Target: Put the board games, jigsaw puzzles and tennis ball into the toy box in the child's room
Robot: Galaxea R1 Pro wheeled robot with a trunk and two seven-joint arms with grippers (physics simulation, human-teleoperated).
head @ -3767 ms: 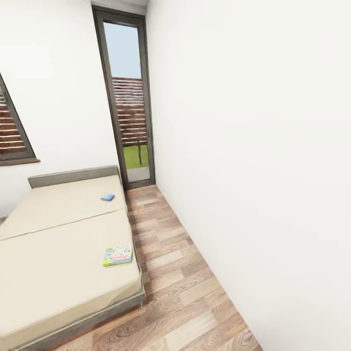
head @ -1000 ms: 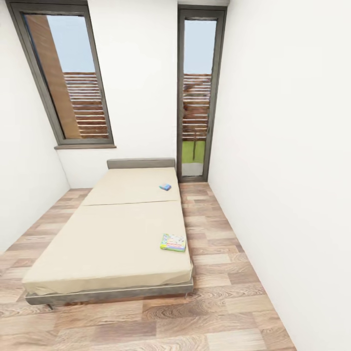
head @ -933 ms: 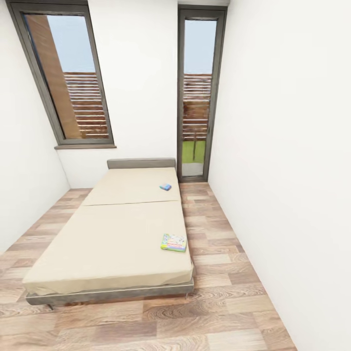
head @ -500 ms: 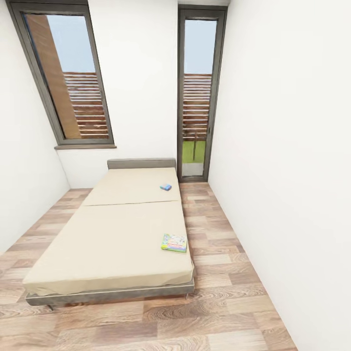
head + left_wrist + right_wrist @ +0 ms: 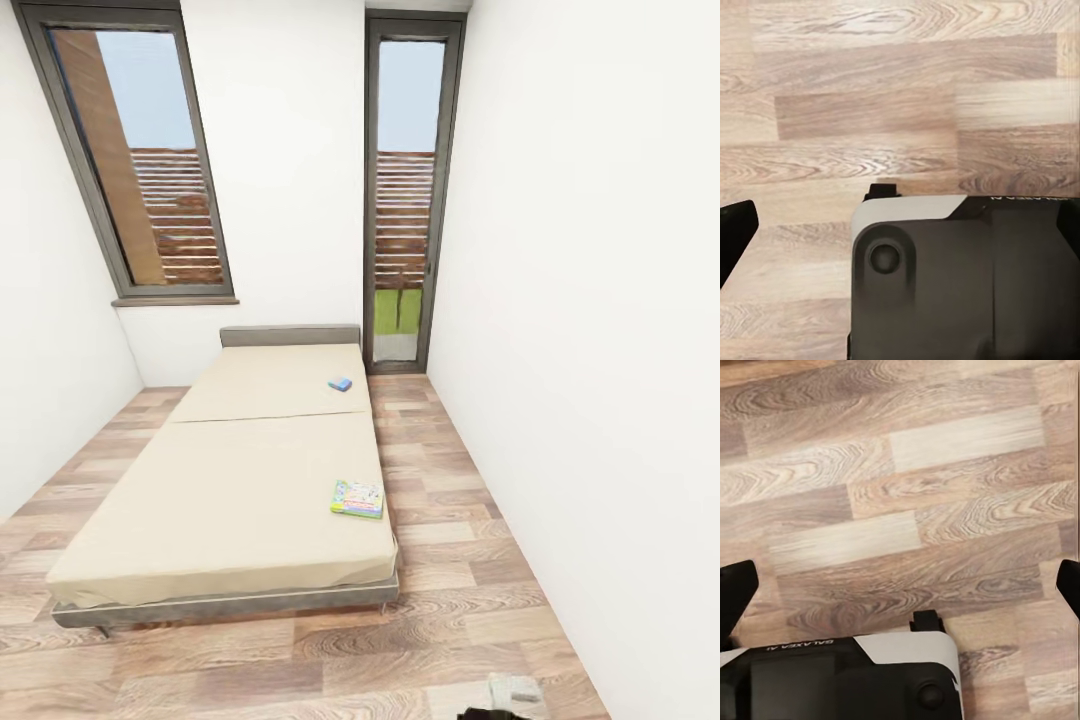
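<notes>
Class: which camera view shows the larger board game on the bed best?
The head view: the larger board game lies flat near the bed's right edge, fully visible. Both wrist views look down at wood floor and robot parts instead.

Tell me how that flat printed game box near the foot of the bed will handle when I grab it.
The game box looks thin and flat, so probably stiff and light. It lies flush on the soft mattress, so a tool may struggle to get under it. It sits near the mattress edge, so a push could slide it off.

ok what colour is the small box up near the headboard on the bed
Blue; the small board game shows best in the head view, on the beige bed.
</notes>
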